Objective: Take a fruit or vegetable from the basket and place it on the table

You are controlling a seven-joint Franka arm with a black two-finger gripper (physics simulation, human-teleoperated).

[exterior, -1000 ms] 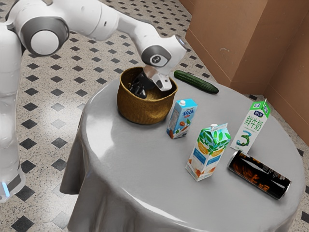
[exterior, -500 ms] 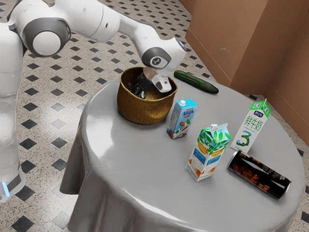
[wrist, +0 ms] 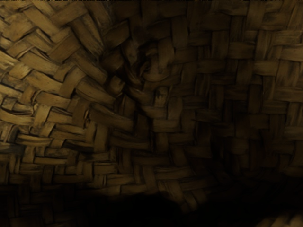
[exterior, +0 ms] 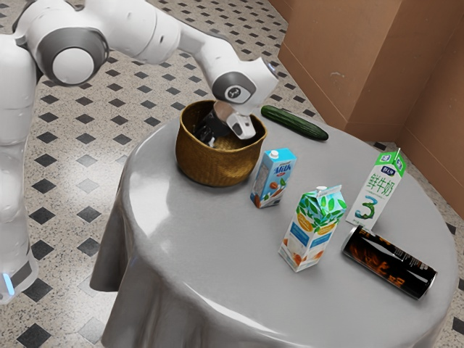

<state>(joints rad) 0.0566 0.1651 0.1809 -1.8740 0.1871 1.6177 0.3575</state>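
Note:
Down inside the woven basket (exterior: 220,168), the black gripper (exterior: 210,133) is tilted, its fingertips hidden by the basket's wall. Dark woven basket wall (wrist: 137,123) surrounds my hand in the wrist view, with a black shape along the lower edge that I cannot identify. No fruit or vegetable can be made out inside the basket. On the grey table (exterior: 196,246), a green cucumber (exterior: 294,123) lies behind the basket, apart from it.
A small blue milk carton (exterior: 273,179) stands close beside the basket. Farther toward the exterior view's right are a leafy-patterned carton (exterior: 313,230), a green-and-white carton (exterior: 376,190) and a black can (exterior: 389,262) on its side.
My hand has shifted and tilted slightly within the basket. The basket, the cucumber and the cartons have stayed where they were.

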